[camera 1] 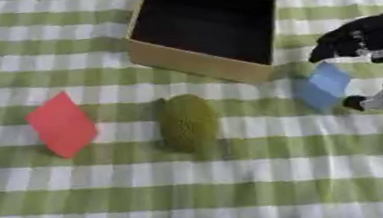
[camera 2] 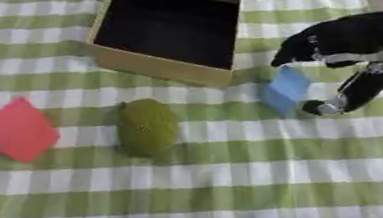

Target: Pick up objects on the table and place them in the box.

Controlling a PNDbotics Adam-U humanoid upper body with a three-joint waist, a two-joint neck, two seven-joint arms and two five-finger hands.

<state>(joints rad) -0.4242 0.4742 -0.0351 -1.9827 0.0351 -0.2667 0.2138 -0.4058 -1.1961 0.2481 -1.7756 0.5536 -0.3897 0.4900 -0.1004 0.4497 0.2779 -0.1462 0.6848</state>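
Observation:
A blue block point(camera 2: 284, 90) lies on the checked cloth at the right, just below the box's near right corner. My right hand point(camera 2: 356, 35) comes in from the right and brackets it: curled fingers point(camera 2: 299, 48) at the block's top edge, the thumb point(camera 2: 351, 93) at its lower right corner. The open cardboard box point(camera 1: 192, 60) with a dark inside stands at the top centre. A green oval object point(camera 1: 188, 122) lies in the middle. A flat red object point(camera 1: 61, 124) lies at the left. My left hand shows in neither view.
A green and white checked cloth point(camera 1: 237, 187) covers most of the table. The box's right wall stands between the blue block and the box's inside.

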